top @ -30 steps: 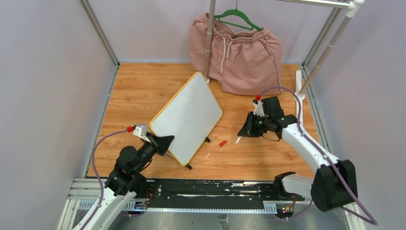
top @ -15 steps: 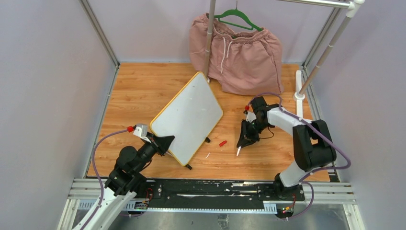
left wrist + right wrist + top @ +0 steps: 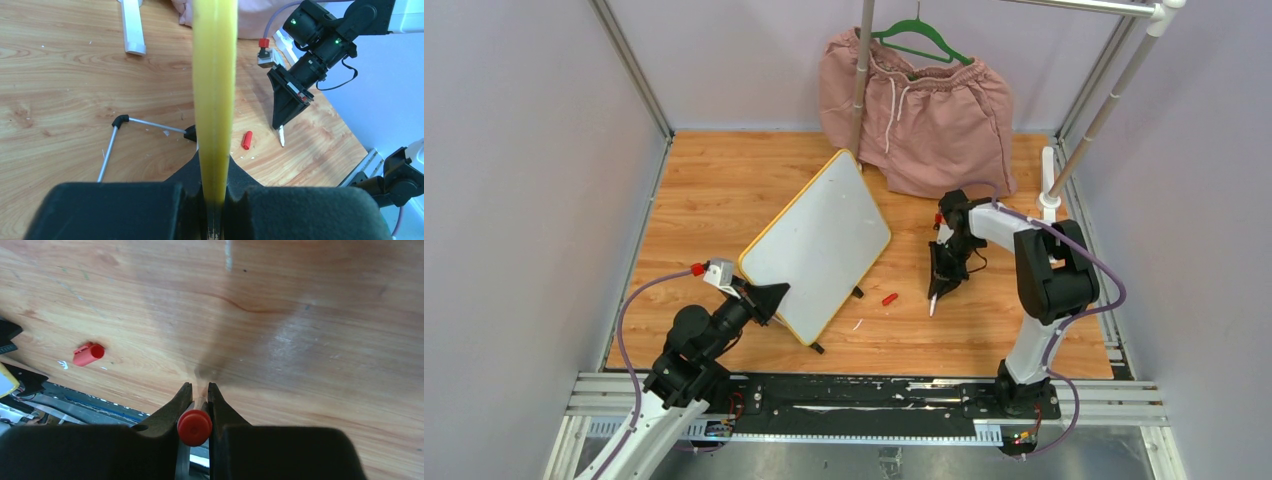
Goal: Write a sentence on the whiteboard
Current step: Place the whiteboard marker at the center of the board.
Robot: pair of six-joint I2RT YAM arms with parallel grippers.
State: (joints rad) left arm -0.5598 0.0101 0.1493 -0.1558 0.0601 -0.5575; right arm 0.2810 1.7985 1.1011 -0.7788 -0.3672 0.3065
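The whiteboard (image 3: 819, 240), white with a yellow-orange rim, stands tilted on the wooden table left of centre. Its face is blank and no sentence shows. My left gripper (image 3: 769, 297) is shut on its near rim, seen edge-on as a yellow strip (image 3: 215, 90) between the left gripper's (image 3: 216, 200) pads. My right gripper (image 3: 939, 285) is right of the board, pointing down at the table. It is shut on a marker (image 3: 194, 427) with a red back end, its pale tip (image 3: 933, 303) just above the wood. The marker's red cap (image 3: 889, 298) lies loose between board and gripper.
Pink shorts (image 3: 919, 105) on a green hanger hang from a rack at the back, its grey pole (image 3: 861, 80) close behind the board's top corner. A white pole (image 3: 1104, 100) stands at the right. The board's wire stand (image 3: 112, 145) rests on the table.
My right arm has folded upright and turned, bringing the gripper and marker more vertical and slightly nearer. The board's top corner has shifted a little right. The left arm has hardly moved.
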